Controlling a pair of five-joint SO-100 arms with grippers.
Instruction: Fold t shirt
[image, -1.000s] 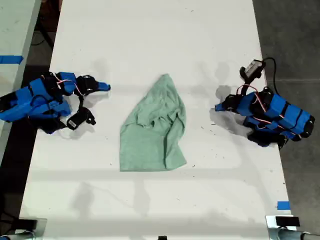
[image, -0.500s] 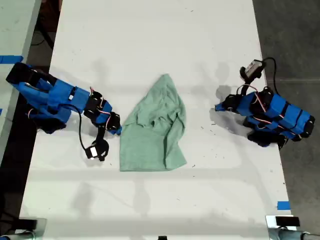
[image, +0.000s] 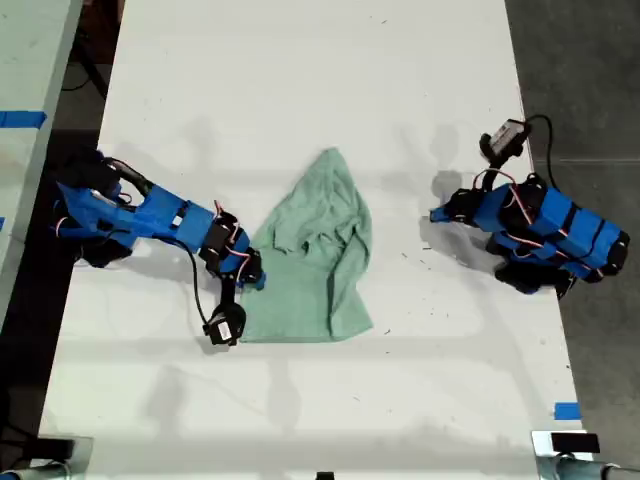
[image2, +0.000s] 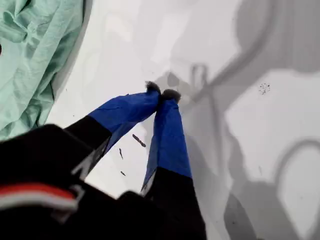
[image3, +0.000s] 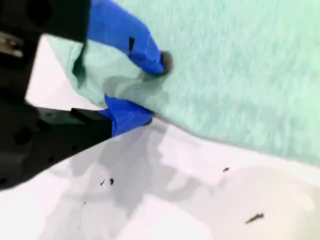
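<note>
Table (image: 300, 80), t shirt (image: 310, 260), my two claws

The shirt lies crumpled mid-table, long axis running away from the camera. My second gripper (image3: 150, 90) straddles its edge, jaws apart, on the exterior view's left; my first gripper (image2: 162, 95), pinched empty, sits well apart.

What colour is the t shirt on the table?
The t shirt is pale mint green all over, with no pattern. The exterior view shows it best.

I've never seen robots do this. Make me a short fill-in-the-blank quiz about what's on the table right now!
1. The t shirt is pale mint-____.
2. My first gripper has its jaws ____, over bare table.
3. My second gripper has its jaws ____, straddling the shirt's edge.
4. Both arms are coloured ____.

Missing words: green; shut; open; blue
</note>
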